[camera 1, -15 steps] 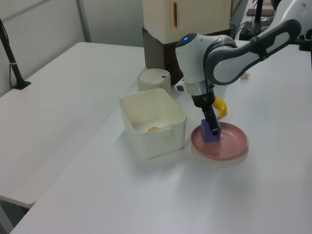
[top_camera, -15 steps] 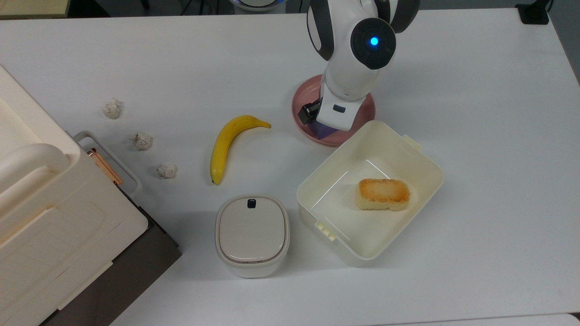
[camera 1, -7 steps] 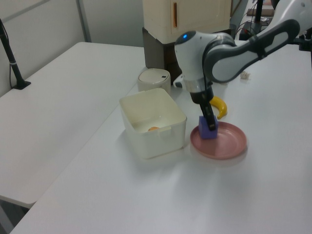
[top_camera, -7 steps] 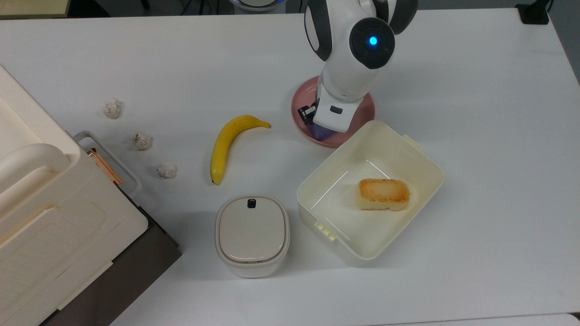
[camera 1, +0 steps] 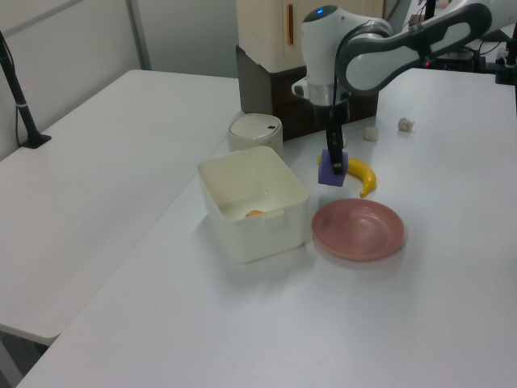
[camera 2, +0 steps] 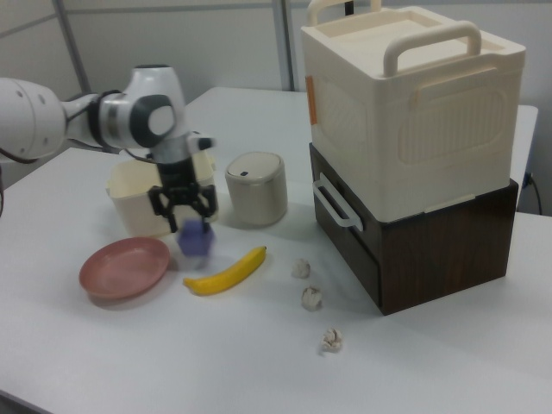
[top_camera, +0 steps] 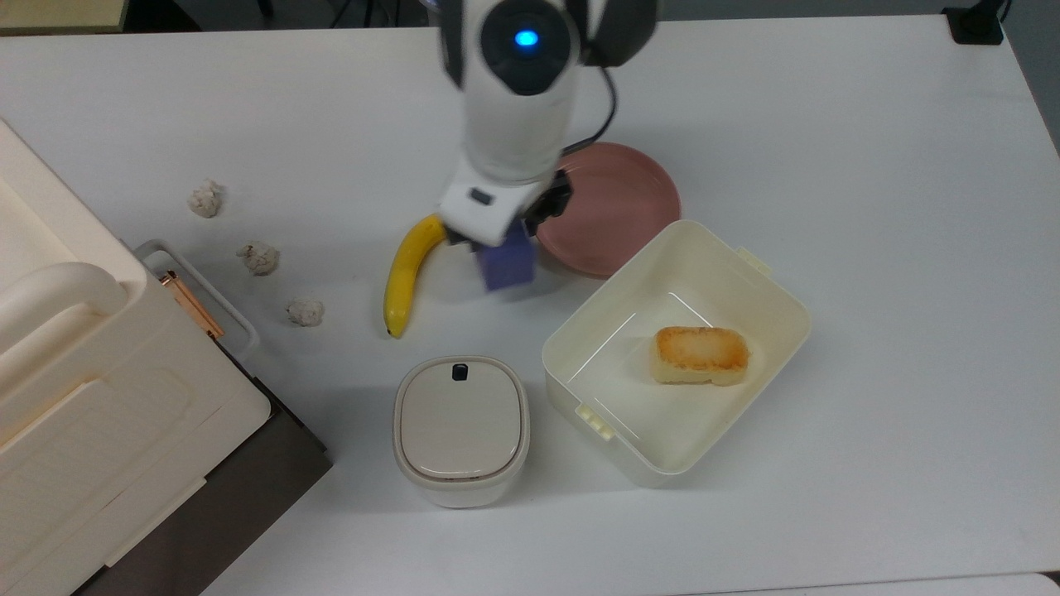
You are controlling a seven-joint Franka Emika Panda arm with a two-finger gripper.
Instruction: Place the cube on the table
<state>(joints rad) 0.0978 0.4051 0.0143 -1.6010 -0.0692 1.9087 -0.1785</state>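
Note:
The blue-purple cube [top_camera: 506, 263] hangs in the air with my gripper [top_camera: 502, 238] opening to let it go. It is off the pink plate [top_camera: 613, 218] and above the white table [top_camera: 869, 248], between the plate and the banana [top_camera: 407, 271]. In the left view the cube [camera 1: 332, 170] sits clear of the tabletop, just left of the banana [camera 1: 362, 175] and behind the plate [camera 1: 359, 229]. In the right view the gripper [camera 2: 187, 216] is letting go of the cube [camera 2: 195, 241] between the plate and the banana [camera 2: 226, 272].
An open cream box [top_camera: 675, 352] holding a toasted bread piece [top_camera: 701, 354] stands beside the plate. A small lidded bin [top_camera: 460, 429] is in front of the banana. Three crumpled white lumps [top_camera: 259, 257] lie near a large cream case on a dark cabinet [top_camera: 99, 414].
The gripper lifted the cube off the pink plate and carried it toward the top view's left, over the table next to the banana. The plate now lies bare.

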